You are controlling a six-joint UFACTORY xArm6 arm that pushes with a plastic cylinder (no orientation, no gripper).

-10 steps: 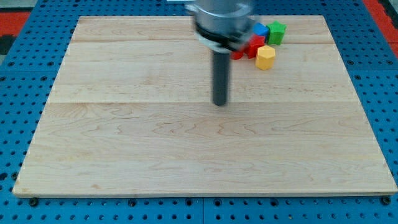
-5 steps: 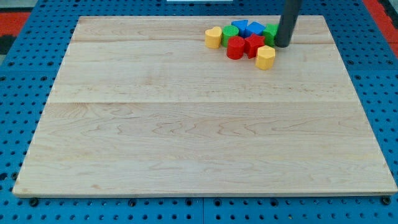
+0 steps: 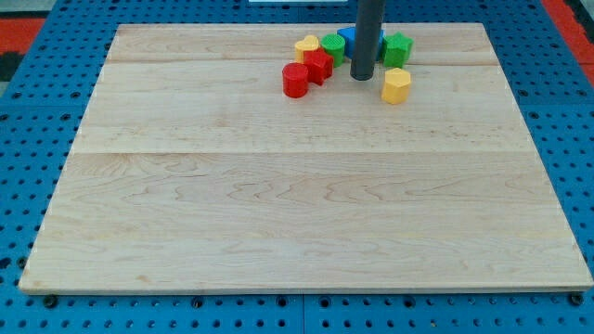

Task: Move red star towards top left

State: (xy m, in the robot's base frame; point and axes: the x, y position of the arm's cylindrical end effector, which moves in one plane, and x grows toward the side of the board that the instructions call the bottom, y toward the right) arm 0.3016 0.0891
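Observation:
The red star (image 3: 318,65) lies near the view's top, a little right of centre. It touches a red cylinder (image 3: 295,80) at its lower left. My tip (image 3: 361,77) rests on the board just right of the red star, with a small gap between them. A yellow heart (image 3: 306,44) and a green block (image 3: 334,46) sit just above the star. The rod hides part of a blue block (image 3: 347,37).
A green star (image 3: 398,46) sits right of the rod at the top. A yellow hexagon block (image 3: 396,85) lies right of my tip. The wooden board (image 3: 278,213) lies on a blue pegboard table.
My rod swept left from the right side of the cluster into its middle. The red star, red cylinder, yellow heart and green block slid left. The yellow hexagon stayed put.

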